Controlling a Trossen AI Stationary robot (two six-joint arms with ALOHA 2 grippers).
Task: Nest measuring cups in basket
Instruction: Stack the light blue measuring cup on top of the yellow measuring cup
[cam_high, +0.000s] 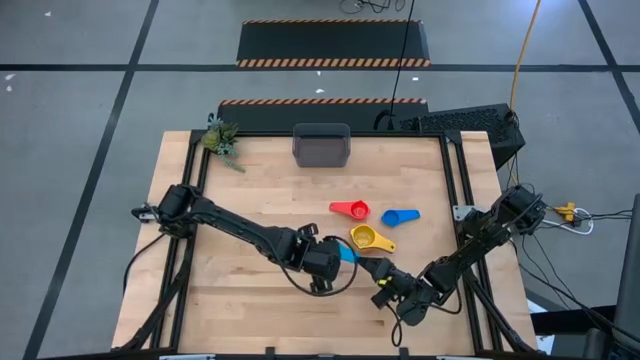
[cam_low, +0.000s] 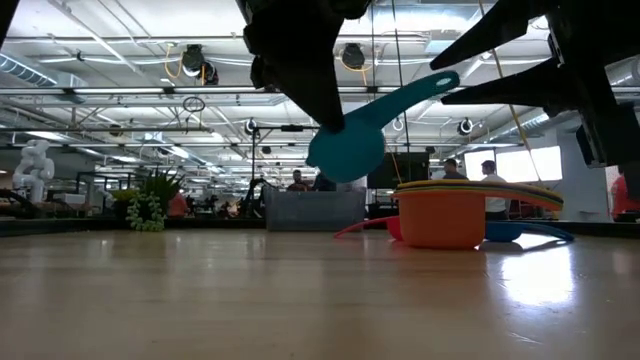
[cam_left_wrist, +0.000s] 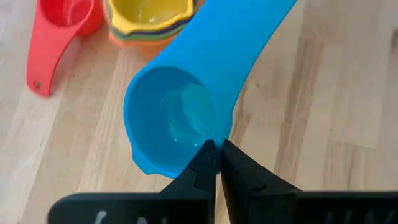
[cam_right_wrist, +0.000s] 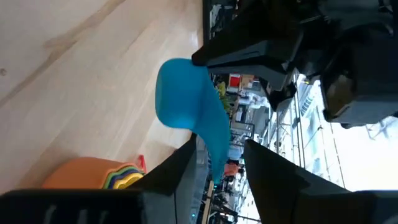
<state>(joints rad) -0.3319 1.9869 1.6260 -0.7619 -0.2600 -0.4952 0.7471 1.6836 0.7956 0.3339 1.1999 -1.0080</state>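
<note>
1. Bare worktop (cam_high: 250, 180) lies open between the basket (cam_high: 321, 146) and the arms.
2. Red cup (cam_high: 351, 210), blue cup (cam_high: 398, 217) and nested stack (cam_high: 367, 238) crowd the centre-right.
3. Plant (cam_high: 220, 138) occupies the far-left corner.

No legible text anywhere.

Robotics lab, open hall, ceiling trusses (cam_low: 100, 90), hazard-striped floor ramps (cam_high: 335, 44)

Wooden table (cam_high: 250, 290): cups (cam_high: 349, 210), basket (cam_high: 321, 146), plant (cam_high: 220, 138)
</note>
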